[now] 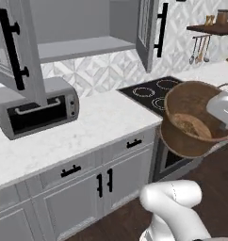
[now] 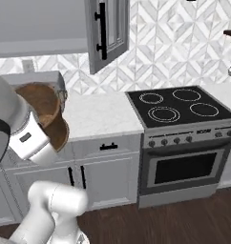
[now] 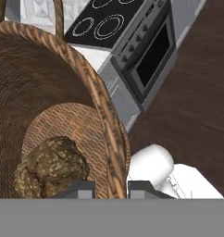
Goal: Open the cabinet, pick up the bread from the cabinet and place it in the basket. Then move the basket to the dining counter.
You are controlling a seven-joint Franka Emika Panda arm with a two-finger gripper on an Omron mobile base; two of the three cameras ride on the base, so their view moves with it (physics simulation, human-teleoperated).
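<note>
Overhead, the cabinet (image 1: pixel 78 44) hangs open, its shelf bare. To the left of the stove (image 2: pixel 182 107), I carry the basket (image 1: pixel 193 117) in the air, clear of the kitchen counter (image 1: pixel 87 127) and tilted toward me. My claw (image 3: pixel 110 187) is pinched on its woven rim, one finger inside, one outside. It looks light and fairly stiff, though held by one edge it may swing. The bread (image 3: pixel 51 166), small and rough, lies loose on the bottom; a sharp tilt could roll it out.
</note>
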